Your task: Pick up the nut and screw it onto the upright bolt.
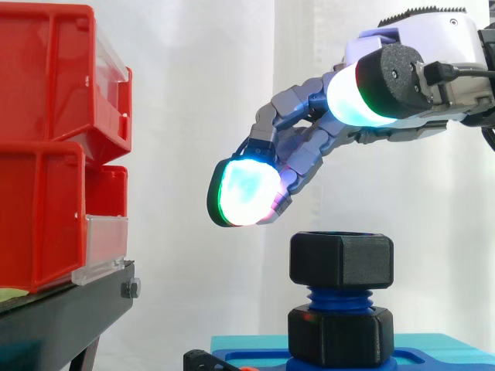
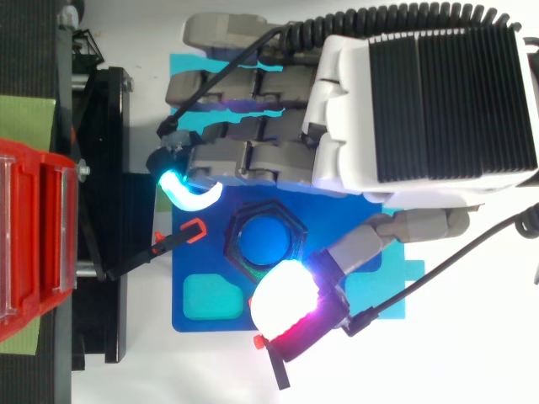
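Observation:
A black hex nut point(image 1: 341, 260) sits on top of the upright blue bolt point(image 1: 338, 299), with a second black nut point(image 1: 340, 336) lower down at the bolt's foot. From above, the upper nut point(image 2: 232, 241) rings the bolt's blue top point(image 2: 268, 241). My hand point(image 1: 309, 147) hovers above and slightly left of the nut, clear of it. Its fingers are relaxed and spread, and they hold nothing. One glowing fingertip point(image 1: 244, 195) hangs just above the nut's left side. In the top view the fingers point(image 2: 244, 126) lie on one side of the nut and the thumb pad point(image 2: 286, 305) on the other.
The bolt stands on a blue base plate point(image 2: 198, 261) with a teal pocket point(image 2: 210, 296). A black clip with a red tip point(image 2: 181, 236) lies at the plate's left edge. Red bins point(image 1: 54, 147) on a black stand point(image 1: 62, 317) rise close on the left.

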You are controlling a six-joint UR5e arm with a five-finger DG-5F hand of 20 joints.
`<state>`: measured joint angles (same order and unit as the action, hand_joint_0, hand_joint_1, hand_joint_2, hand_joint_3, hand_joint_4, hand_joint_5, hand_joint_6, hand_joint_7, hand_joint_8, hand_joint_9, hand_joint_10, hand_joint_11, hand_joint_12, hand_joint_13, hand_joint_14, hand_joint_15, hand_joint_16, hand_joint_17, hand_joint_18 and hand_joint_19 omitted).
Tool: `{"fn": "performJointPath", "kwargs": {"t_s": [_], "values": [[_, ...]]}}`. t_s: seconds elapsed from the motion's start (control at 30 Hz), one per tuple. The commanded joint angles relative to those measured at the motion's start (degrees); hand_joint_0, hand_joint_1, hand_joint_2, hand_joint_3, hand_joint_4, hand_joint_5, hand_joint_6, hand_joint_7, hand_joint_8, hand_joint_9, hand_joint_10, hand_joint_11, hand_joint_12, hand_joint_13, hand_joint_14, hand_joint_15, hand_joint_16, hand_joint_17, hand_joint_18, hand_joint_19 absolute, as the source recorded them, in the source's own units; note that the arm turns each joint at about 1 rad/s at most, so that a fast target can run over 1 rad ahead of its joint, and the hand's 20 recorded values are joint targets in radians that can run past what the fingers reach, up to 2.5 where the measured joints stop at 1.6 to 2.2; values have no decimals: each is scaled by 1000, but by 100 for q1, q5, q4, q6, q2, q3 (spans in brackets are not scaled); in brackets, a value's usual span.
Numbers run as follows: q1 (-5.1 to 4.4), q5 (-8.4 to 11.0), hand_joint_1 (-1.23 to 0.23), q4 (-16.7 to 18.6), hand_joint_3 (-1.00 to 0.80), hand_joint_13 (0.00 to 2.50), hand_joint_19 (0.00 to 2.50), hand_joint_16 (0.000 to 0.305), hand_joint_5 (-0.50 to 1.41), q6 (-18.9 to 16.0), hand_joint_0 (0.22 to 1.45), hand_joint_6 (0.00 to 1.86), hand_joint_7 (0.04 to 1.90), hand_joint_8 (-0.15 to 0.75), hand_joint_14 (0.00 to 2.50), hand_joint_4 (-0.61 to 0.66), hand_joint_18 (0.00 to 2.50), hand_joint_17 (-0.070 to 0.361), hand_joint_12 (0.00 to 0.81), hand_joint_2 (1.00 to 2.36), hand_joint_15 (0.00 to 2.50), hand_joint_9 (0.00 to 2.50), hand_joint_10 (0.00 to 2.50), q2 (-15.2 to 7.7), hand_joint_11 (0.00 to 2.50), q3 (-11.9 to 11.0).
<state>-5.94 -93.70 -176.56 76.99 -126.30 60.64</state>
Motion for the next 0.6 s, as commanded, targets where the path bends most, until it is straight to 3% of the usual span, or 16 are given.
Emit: {"fn": "performJointPath", "kwargs": {"t_s": [0.0, 0.57], "values": [[-30, 36, -199, -36, -500, 255, 0, 31, -133, -8, 493, 503, 762, 252, 0, 224, 0, 69, 286, 1000, 0, 608, 0, 0, 0, 0], [-83, 54, -202, -10, -500, 267, 0, 30, -123, -52, 497, 503, 803, 260, 0, 235, 0, 69, 285, 1000, 0, 620, 0, 0, 0, 106]]}}
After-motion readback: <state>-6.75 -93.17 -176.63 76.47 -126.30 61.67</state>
